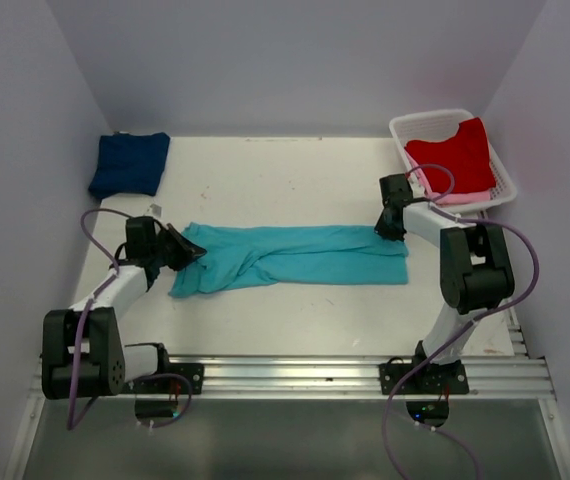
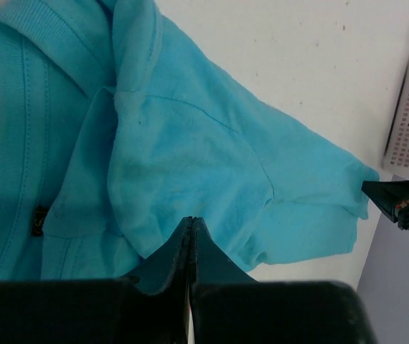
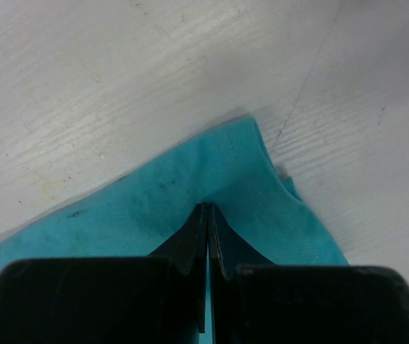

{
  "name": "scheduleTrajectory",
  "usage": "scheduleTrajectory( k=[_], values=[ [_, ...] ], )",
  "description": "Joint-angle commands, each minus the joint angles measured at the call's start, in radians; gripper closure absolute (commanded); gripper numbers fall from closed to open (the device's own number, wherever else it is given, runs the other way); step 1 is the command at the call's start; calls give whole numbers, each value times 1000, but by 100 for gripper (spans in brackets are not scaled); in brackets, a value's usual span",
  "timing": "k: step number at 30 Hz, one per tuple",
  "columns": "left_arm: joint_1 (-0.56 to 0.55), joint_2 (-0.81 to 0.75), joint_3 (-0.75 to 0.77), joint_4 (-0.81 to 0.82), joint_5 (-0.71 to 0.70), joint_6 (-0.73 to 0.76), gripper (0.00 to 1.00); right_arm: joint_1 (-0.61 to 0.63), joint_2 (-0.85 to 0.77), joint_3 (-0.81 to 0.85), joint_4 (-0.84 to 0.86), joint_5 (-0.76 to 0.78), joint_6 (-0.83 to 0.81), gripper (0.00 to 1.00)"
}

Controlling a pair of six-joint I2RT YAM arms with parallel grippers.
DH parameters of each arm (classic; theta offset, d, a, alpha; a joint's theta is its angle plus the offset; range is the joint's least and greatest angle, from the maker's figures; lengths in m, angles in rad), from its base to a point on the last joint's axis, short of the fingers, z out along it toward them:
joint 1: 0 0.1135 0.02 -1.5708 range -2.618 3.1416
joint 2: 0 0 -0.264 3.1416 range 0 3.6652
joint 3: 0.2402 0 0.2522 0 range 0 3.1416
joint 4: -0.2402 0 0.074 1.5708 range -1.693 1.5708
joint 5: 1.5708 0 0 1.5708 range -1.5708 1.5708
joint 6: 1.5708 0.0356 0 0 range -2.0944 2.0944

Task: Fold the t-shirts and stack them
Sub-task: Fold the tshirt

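A turquoise t-shirt (image 1: 295,258) lies in the middle of the tabletop (image 1: 295,190), gathered into a long narrow band. Its long axis runs straight across the overhead view from left to right. The collar end points to the left of the frame and the straight hem end points to the right.

The left arm's fingers (image 2: 179,251) are clenched together on the cloth at the collar end, where the fabric bunches in folds. The right arm's fingers (image 3: 190,247) are pinched tight on the hem corner at the far right end of the band.

A navy t-shirt (image 1: 130,163) sits folded in the upper left corner of the tabletop, well apart from the turquoise one. A red t-shirt (image 1: 455,155) rests in the white basket (image 1: 420,122) at the upper right.
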Motion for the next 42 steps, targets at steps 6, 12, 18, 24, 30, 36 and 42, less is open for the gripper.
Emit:
scheduleTrajectory(
  k=[6,12,18,24,30,36,42],
  values=[
    [-3,40,-20,115,-71,-19,100,4,-56,-72,48,-39,1,100],
    [-3,194,-14,190,-132,-86,100,16,-125,-112,-37,-45,-14,100],
    [-11,438,130,250,-112,-125,100,99,-191,-152,-149,-99,-35,100],
    [-11,678,380,212,-39,-94,100,244,-334,-287,-159,-130,17,100],
    [-26,811,578,168,64,-89,100,327,-444,-453,-116,-177,113,100],
    [-45,1044,831,174,214,-115,100,431,-506,-528,-117,-203,205,100],
    [-57,1225,1084,183,317,-146,100,571,-590,-546,-132,-214,313,100]
  ],
)
